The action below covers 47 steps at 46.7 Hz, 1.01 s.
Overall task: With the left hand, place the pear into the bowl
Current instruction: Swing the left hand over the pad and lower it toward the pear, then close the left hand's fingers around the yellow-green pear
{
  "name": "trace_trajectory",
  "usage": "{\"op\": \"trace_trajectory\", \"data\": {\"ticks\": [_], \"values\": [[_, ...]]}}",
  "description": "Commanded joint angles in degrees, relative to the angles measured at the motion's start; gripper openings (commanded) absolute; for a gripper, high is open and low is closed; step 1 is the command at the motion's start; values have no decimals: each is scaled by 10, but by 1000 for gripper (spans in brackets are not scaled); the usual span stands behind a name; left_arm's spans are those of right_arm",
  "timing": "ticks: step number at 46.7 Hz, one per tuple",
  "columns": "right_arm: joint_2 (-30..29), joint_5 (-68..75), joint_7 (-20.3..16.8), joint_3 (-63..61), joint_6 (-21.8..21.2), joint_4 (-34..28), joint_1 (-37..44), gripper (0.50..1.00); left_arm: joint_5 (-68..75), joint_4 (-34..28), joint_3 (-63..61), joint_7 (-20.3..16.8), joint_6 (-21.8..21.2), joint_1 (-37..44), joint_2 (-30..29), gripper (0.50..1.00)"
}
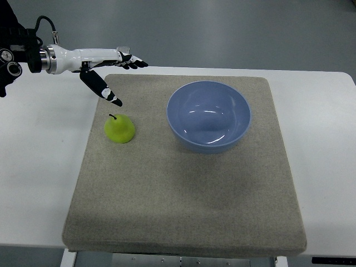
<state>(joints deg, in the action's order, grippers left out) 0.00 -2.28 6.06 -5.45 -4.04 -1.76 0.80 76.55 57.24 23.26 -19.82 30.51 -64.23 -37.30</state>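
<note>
nearest the camera lies the front edge of the grey mat (183,222), spread over the white table (33,167) and carrying everything that matters. taking the blue bowl (208,115) as the landmark: it sits empty and upright on the mat's far right part. the left hand (108,69) hangs up and to the left of the bowl, over the mat's far left corner, its fingers spread and holding nothing, thumb angled down toward the fruit. the pear (119,129) stands upright well to the left of the bowl, stem up, near the thumb tip but apart from it. no right hand shows.

the step in hand looks like the reach. to do it well, lower the open hand so fingers and thumb straddle the pear's wide lower body rather than its narrow neck, close gently so the smooth skin does not slip, then lift clear before crossing to the bowl.
</note>
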Motion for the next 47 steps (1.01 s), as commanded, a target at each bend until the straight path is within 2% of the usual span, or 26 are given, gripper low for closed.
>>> {"op": "trace_trajectory", "data": {"ticks": [1,8,22,35,47], "values": [[0,0,0,0,0,0,1,926,48,23,-1,-4,0,-4,0,992],[0,0,0,0,0,0,0,924,113,67,-10,-11,1,-17,-10,992],[0,0,0,0,0,0,0,926,194,86,-69,-73,2,-57,-24,992],[0,0,0,0,0,0,0,926,200,122,-74,-78,10,-54,-52,992],[0,0,0,0,0,0,0,926,201,105,-110,-76,3,-49,-52,992]]}}
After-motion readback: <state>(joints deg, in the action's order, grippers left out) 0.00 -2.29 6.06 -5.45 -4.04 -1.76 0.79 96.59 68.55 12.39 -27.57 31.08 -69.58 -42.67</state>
